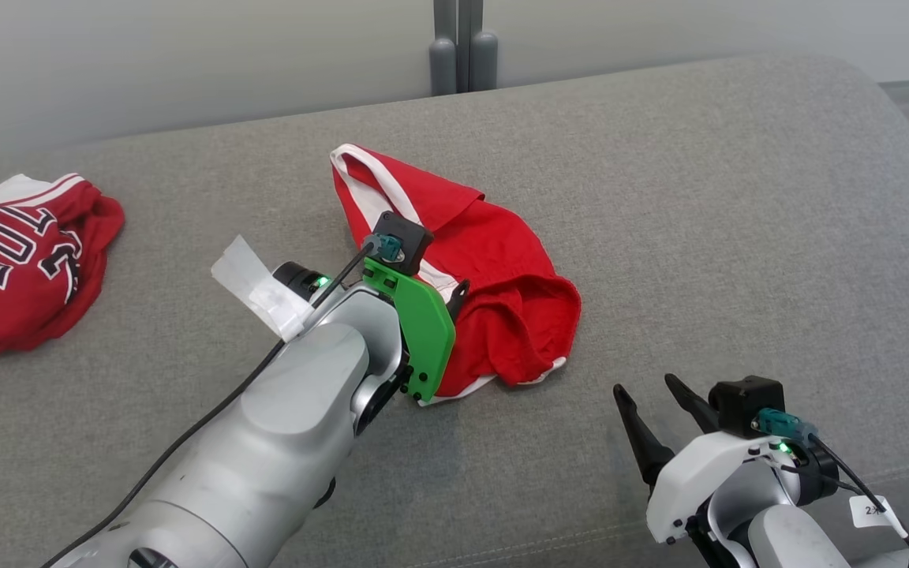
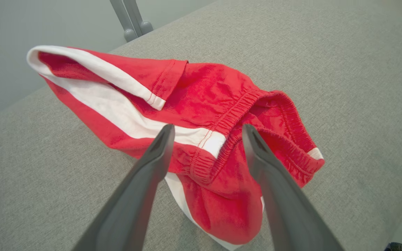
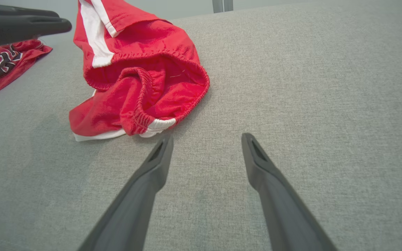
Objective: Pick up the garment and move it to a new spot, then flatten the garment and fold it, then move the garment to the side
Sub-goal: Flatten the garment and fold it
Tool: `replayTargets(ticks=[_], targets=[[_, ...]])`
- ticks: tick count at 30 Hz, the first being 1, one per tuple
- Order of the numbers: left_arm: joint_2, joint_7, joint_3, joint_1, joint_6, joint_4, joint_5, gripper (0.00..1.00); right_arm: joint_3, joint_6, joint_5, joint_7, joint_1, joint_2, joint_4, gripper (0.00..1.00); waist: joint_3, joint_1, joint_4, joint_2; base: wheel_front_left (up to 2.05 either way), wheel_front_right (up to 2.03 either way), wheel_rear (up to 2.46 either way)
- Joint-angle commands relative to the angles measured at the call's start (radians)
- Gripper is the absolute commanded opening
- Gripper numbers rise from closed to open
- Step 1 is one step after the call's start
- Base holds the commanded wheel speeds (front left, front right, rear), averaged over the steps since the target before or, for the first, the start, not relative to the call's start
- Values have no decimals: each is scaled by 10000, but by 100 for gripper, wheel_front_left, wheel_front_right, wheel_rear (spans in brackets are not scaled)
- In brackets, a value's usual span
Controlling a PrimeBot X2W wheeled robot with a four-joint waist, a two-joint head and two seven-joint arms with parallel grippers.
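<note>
The garment (image 1: 502, 260) is a pair of red shorts with white side stripes, lying crumpled in the middle of the grey cushion (image 1: 738, 197). My left gripper (image 1: 454, 300) hovers just over its near left part. In the left wrist view the gripper (image 2: 208, 129) is open, its fingers straddling the elastic waistband of the shorts (image 2: 204, 90) without holding it. My right gripper (image 1: 645, 386) is open at the lower right, over bare cushion. In the right wrist view that gripper (image 3: 207, 137) sits just short of the shorts' (image 3: 145, 69) waistband opening.
A second red garment, a jersey with dark lettering (image 1: 20, 260), lies at the cushion's far left, also seen in the right wrist view (image 3: 2, 59). Grey posts (image 1: 462, 47) stand behind the cushion's back edge. The cushion's front seam runs near my arms.
</note>
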Motion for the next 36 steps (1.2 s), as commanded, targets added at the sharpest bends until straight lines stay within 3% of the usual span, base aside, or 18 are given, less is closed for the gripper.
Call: replayTargets(ticks=[1, 14, 15, 16, 17, 22, 28, 36], targets=[[25, 40, -51, 112, 133, 72, 46, 100, -37, 0, -3, -11, -52, -31, -42, 100, 296, 0, -259, -1, 0, 0, 0], [28, 21, -555, -328, 689, 1219, 262, 100, -147, 0, 45, -159, -405, -26, 17, 100, 935, 0, -641, -1, 0, 0, 0], [30, 34, -593, -371, 731, 1312, 288, 77, -163, -1, 51, -172, -406, -31, 29, 100, 946, 0, -636, -1, 0, 0, 0], [30, 30, -627, -420, 756, 1384, 313, 28, -174, 0, 55, -179, -399, -31, 40, 100, 956, 0, -629, -1, 0, 0, 0], [28, 9, -643, -437, 761, 1443, 297, 0, -178, 0, 71, -189, -395, -29, 50, 100, 962, 0, -618, -1, 0, 0, 0], [28, -141, -497, -432, 650, 1611, -10, 0, -138, 0, 134, -250, -428, -31, 135, 100, 967, 0, -541, -1, 0, 0, 0], [26, -1427, -126, -1100, 703, 1356, -104, 0, -47, 0, 184, -281, -447, -31, 298, 100, 795, 0, -457, -1, 0, 0, 0], [23, -2857, 300, -2273, 343, 763, -303, 0, 108, -1, 304, -349, -377, -31, 478, 100, 499, 0, -612, -1, 0, 0, 0]])
